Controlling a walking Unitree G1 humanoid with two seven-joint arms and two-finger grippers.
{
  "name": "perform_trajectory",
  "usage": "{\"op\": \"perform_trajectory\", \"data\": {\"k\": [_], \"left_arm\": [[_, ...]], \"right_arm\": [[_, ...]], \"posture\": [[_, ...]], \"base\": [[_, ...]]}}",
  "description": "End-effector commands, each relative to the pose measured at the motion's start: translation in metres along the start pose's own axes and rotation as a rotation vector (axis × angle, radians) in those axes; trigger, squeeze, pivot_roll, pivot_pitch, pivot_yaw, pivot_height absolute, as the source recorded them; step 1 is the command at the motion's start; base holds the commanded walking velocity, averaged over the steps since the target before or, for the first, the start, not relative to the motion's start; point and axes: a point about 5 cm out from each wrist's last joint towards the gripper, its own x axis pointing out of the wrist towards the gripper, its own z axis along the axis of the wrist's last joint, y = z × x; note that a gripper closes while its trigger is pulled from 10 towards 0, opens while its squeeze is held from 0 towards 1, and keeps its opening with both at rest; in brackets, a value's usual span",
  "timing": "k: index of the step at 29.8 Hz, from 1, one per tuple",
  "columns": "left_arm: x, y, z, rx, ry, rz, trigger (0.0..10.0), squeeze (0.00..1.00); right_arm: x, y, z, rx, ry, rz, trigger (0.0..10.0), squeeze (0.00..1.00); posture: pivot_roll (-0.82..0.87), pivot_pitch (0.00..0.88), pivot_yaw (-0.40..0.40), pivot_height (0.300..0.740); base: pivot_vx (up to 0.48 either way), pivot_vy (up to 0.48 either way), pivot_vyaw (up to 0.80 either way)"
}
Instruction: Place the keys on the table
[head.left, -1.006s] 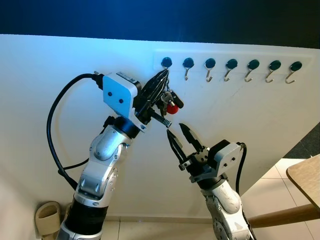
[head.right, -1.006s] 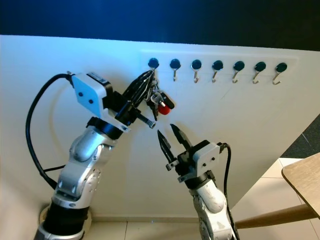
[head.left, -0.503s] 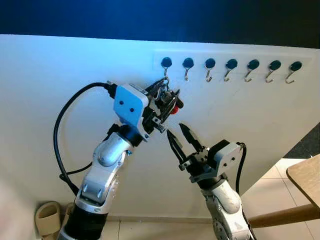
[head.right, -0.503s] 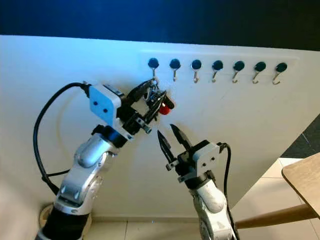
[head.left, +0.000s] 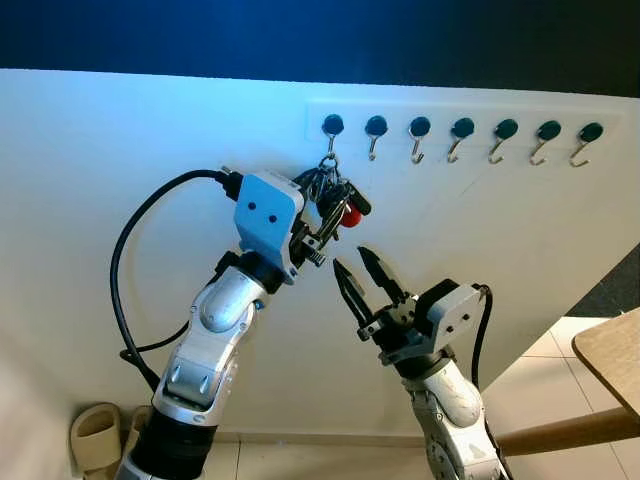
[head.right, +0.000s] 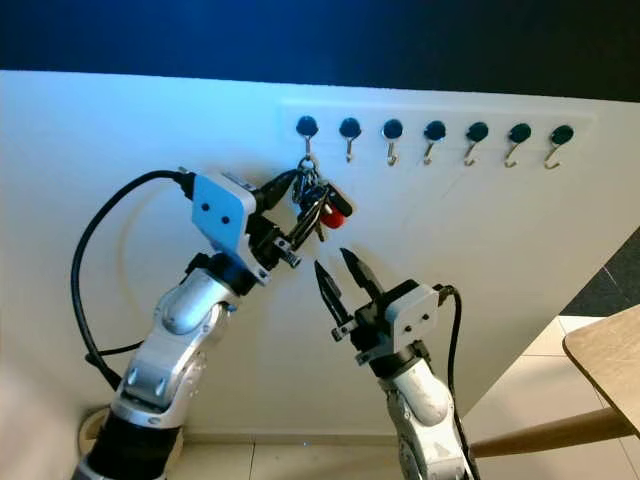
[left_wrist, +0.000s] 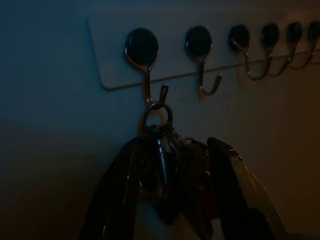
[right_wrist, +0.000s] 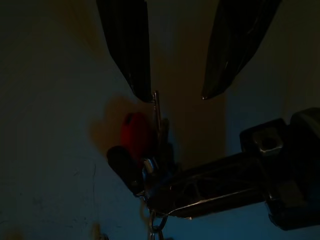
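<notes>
The left wrist view is very dark, so the keys (left_wrist: 170, 175) look like one black lump there. You cannot count them. The tips of the left gripper (head.left: 322, 210) are hard to see in the head views, because the bunch covers them. The table (head.left: 610, 365) is cut off at the right edge, so just a brown corner and one leg show. Down by the floor on the left is a pale round thing (head.left: 97, 435), partly cut off, and I cannot tell what it is.

Nearest to us is the right gripper (head.left: 358, 272). It points up at the wall (head.left: 120, 150). Its two black fingers (right_wrist: 127, 50) are spread apart and hold nothing. Their tips sit just under the keys, and in the right wrist view a thin metal bit hangs down very near one tip.

A little farther up is the left gripper. Its two fingers (left_wrist: 230, 185) sit one on each side of the bunch, not squeezing it.

The keys hang on a ring from the first hook (head.left: 330, 140) on the left, in a row of seven hooks (head.left: 463, 140) on the white wall. A red tag (head.left: 347, 215) is in the bunch. The keys are not on the table, which is well away to the right.
</notes>
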Motion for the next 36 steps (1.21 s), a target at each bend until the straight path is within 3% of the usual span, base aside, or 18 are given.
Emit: {"op": "perform_trajectory", "data": {"k": [1,6,7,8,10,11,29,36], "left_arm": [[0.000,0.002,-0.006,0.008,0.040,0.013,10.0,0.00],[-0.001,0.007,-0.008,0.025,0.062,0.055,9.3,0.00],[-0.001,0.008,-0.008,0.025,0.062,0.059,7.1,0.00],[-0.001,0.008,-0.008,0.023,0.059,0.061,4.0,0.00],[-0.001,0.008,-0.007,0.023,0.058,0.063,4.0,0.00],[0.000,0.008,-0.007,0.021,0.053,0.065,0.0,0.00],[0.002,0.007,0.004,-0.010,-0.011,0.046,0.0,0.00],[0.005,-0.001,0.032,-0.098,-0.185,-0.071,0.0,0.00]], "right_arm": [[0.000,0.000,0.000,-0.001,0.006,-0.003,10.0,0.00],[-0.001,0.001,0.000,0.001,0.007,0.000,10.0,0.00],[-0.001,0.001,0.000,0.001,0.007,0.001,10.0,0.00],[-0.001,0.001,0.000,0.001,0.006,0.001,10.0,0.00],[-0.001,0.001,0.000,0.001,0.006,0.001,10.0,0.00],[0.000,0.001,0.000,0.001,0.005,0.002,10.0,0.00],[0.000,0.000,0.000,-0.001,0.004,0.004,10.0,0.00],[0.000,0.000,0.001,-0.003,0.003,0.001,10.0,0.00]], "posture": [[0.03,0.077,-0.024,0.740],[0.04,0.074,-0.025,0.740],[0.04,0.073,-0.025,0.740],[0.04,0.073,-0.025,0.740],[0.04,0.072,-0.025,0.740],[0.04,0.072,-0.025,0.740],[0.04,0.072,-0.026,0.740],[0.04,0.074,-0.027,0.740]], "base": [[0.000,0.000,0.00],[0.000,0.000,0.00],[0.000,0.000,0.00],[0.000,0.000,0.00],[0.000,0.000,0.00],[0.000,0.000,0.00],[0.000,0.000,0.00],[0.000,0.000,0.00]]}}
